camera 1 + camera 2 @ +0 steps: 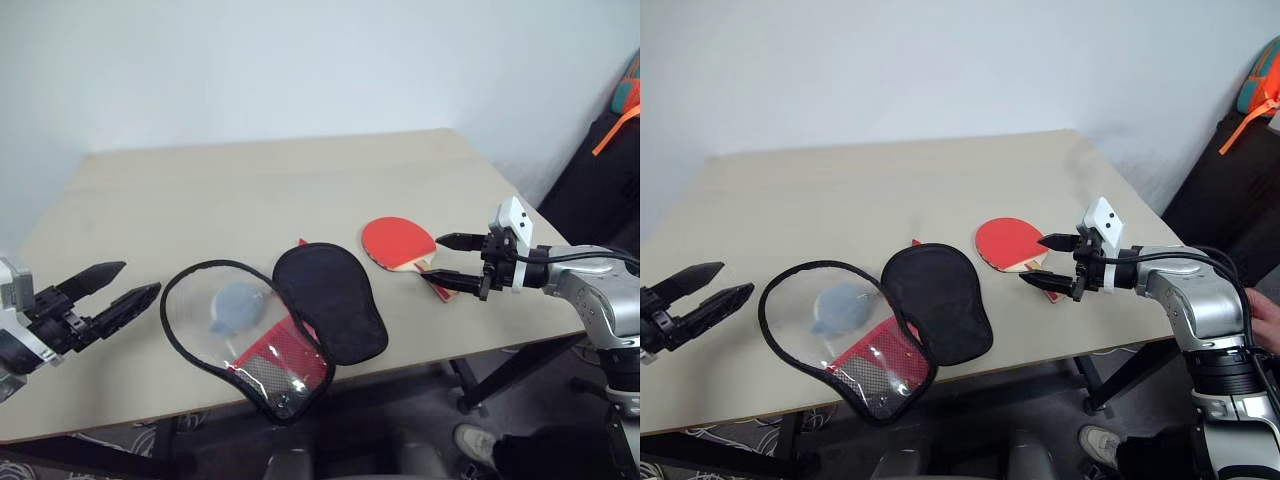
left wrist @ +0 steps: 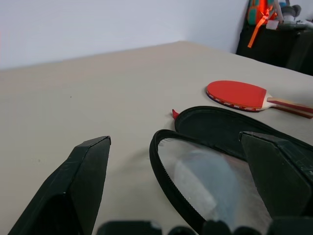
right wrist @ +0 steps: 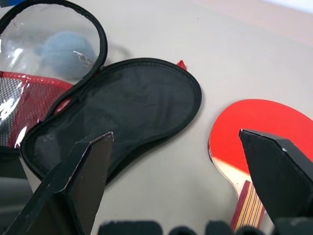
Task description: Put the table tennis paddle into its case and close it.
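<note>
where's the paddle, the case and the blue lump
table tennis paddle (image 1: 398, 241), left eye view, on the red rubber face
case (image 1: 330, 300), left eye view, on the black fabric half lying open
blue-grey lump (image 1: 238, 307), left eye view, on its middle, seen through the clear half

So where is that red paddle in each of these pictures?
Left eye view: table tennis paddle, right of centre, on the table.
Right eye view: just right of centre.
Left wrist view: upper right.
Right wrist view: lower right.
Shared landmark: the open black case lying beside it.
</note>
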`<state>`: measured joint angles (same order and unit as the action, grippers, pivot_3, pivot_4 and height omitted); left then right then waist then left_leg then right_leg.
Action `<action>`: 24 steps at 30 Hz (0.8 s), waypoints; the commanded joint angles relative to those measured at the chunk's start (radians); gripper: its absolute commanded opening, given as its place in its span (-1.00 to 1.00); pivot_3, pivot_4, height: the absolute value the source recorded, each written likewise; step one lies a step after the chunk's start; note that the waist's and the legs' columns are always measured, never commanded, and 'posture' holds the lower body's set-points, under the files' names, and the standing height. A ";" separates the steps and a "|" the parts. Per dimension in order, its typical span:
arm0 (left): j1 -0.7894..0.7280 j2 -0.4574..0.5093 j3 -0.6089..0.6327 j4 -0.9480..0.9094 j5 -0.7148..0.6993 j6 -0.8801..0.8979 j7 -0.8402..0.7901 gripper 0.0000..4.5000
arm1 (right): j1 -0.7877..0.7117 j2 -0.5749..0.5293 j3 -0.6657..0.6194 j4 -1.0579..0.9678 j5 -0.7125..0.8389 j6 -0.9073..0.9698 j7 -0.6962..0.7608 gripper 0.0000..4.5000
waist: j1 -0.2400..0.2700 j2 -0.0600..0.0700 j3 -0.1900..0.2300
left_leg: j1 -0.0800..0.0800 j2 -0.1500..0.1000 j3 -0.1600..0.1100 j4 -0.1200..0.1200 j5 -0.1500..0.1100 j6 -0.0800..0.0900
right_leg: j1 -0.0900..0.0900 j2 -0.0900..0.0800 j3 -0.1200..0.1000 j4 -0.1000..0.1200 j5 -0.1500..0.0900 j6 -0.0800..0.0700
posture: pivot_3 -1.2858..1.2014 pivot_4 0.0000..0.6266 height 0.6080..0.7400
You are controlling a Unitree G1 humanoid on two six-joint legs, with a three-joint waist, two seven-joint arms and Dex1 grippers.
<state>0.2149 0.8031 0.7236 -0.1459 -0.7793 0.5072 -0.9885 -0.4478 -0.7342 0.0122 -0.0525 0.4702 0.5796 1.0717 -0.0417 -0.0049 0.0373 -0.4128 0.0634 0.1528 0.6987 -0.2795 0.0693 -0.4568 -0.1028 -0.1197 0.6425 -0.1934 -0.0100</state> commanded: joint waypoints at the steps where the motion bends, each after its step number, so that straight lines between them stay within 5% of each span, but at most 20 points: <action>1: -0.016 -0.013 -0.009 -0.005 0.009 -0.023 0.010 1.00 | 0.005 0.006 -0.024 -0.035 0.014 -0.023 0.003 0.99 | -0.001 0.000 0.000 | 0.000 0.000 0.000 0.000 0.000 0.000 | 0.000 0.000 0.000 0.000 0.000 0.000 | 0.03 -1.00 0.49; 14: -0.099 0.002 -0.040 0.053 0.021 -0.025 -0.003 1.00 | 0.028 0.031 -0.050 -0.094 -0.007 0.045 -0.167 0.99 | -0.001 0.000 0.000 | 0.000 0.000 0.000 0.000 0.000 0.000 | 0.000 0.000 0.000 0.000 0.000 0.000 | 0.03 -1.00 0.49; 24: -0.085 -0.043 -0.077 -0.014 0.017 -0.029 -0.004 1.00 | -0.002 -0.014 -0.031 -0.080 0.001 0.134 -0.158 0.99 | -0.001 0.000 0.000 | 0.000 0.000 0.001 0.000 0.000 0.000 | 0.000 0.001 0.000 0.000 0.000 0.000 | 0.03 -1.00 0.49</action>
<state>0.1308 0.7605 0.6479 -0.1228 -0.7607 0.4972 -0.9932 -0.4179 -0.7375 0.0046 -0.1252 0.4668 0.7154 0.9119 -0.0430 -0.0050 0.0372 -0.4128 0.0636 0.1535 0.6987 -0.2795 0.0692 -0.4565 -0.1022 -0.1193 0.6428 -0.1933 -0.0100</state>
